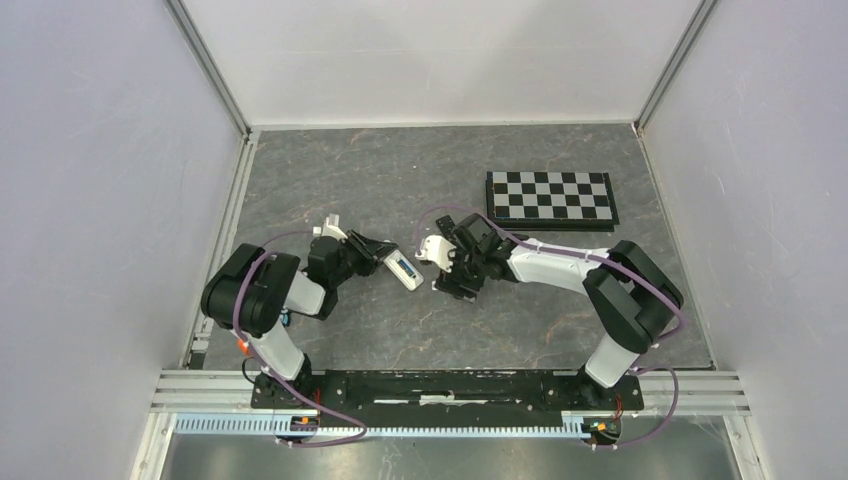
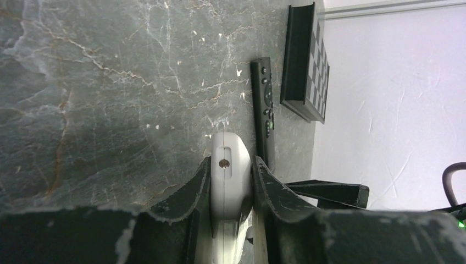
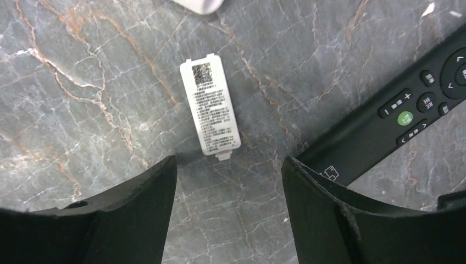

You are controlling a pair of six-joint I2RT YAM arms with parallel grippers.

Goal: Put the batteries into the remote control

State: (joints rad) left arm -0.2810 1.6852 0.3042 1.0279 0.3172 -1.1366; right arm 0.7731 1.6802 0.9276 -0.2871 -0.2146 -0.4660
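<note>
Left wrist view: our left gripper (image 2: 232,168), matte black fingers, is clenched on 1 white remote (image 2: 228,146), smooth plastic w/ a rounded end. Top view shows a blue bit (image 1: 408,270) in its open back; battery or not, we can't tell. Our right gripper (image 3: 228,165) hangs released over 1 cover (image 3: 210,107), flat, white, w/ printed label, lying on the veined grey stone-look surface (image 3: 82,82). Near it lies 1 black remote (image 3: 379,129), slim, w/ buttons. Farther back: 1 checkered board (image 1: 552,197).

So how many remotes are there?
2. A white remote is pinched in the left claw; a black remote lies on the table beside the right claw. More may hide under the arms.
</note>
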